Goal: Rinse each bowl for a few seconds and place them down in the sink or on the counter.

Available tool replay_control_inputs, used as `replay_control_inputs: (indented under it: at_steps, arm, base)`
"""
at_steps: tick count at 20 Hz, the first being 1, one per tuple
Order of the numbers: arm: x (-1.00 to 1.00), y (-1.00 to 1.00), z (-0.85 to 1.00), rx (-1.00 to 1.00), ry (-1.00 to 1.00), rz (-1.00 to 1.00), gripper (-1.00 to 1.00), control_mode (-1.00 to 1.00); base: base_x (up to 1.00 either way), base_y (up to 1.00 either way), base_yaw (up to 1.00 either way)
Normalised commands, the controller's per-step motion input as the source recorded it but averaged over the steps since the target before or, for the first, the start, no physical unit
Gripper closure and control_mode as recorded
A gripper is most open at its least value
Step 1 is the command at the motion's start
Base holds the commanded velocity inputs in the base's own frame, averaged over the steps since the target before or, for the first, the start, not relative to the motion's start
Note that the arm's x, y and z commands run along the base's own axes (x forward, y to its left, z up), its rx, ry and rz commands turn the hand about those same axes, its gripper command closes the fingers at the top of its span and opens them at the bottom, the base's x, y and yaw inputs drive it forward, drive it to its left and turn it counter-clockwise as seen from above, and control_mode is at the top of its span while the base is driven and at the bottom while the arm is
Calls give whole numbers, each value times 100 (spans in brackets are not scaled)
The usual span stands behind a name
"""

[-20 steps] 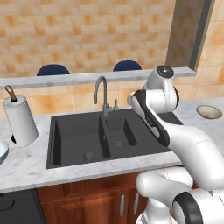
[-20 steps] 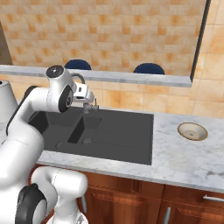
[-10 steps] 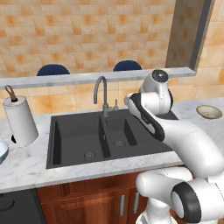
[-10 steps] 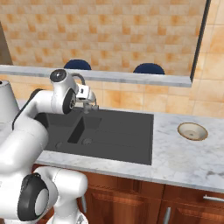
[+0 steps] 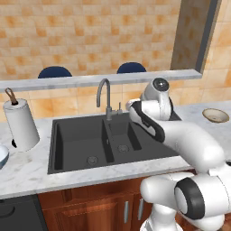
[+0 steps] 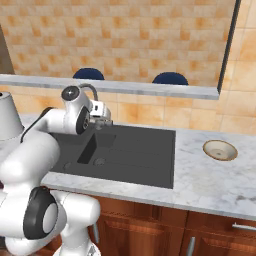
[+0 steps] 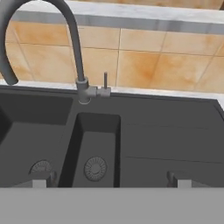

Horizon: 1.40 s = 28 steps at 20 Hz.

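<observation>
Meanwhile the arm has shifted slightly over the sink (image 5: pixel 81 135), fingers (image 7: pixel 40 180) apparently spread, holding nothing

Orange tiled wall (image 5: pixel 90 31), grey ledge (image 5: pixel 90 80), brown wooden cabinets (image 6: pixel 150 225) below.

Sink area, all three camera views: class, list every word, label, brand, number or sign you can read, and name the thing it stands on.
None: no readable text.
The sink, tap, counter, tan bowl, blue bowl and paper towel roll are all plain.
The wall tiles bear mottled pattern, no writing.
</observation>
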Motion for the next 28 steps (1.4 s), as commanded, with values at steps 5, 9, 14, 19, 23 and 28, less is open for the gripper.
replay_control_inputs:
  at_steps: [5,9,14,19,23,28]
  arm:
    - [35,0,-14,0,0,0,-100,-100]
    - [35,0,-13,0,0,0,-100,-100]
    - [35,0,-13,0,0,0,-100,-100]
    - [34,0,-15,0,0,0,-100,-100]
    - [33,0,-16,0,0,0,-100,-100]
    - [31,0,-16,0,-1,0,-100,-100]
  base:
    - [0,0,0]
    - [0,0,0]
    - [0,0,0]
    - [0,0,0]
    - [0,0,0]
    - [0,0,0]
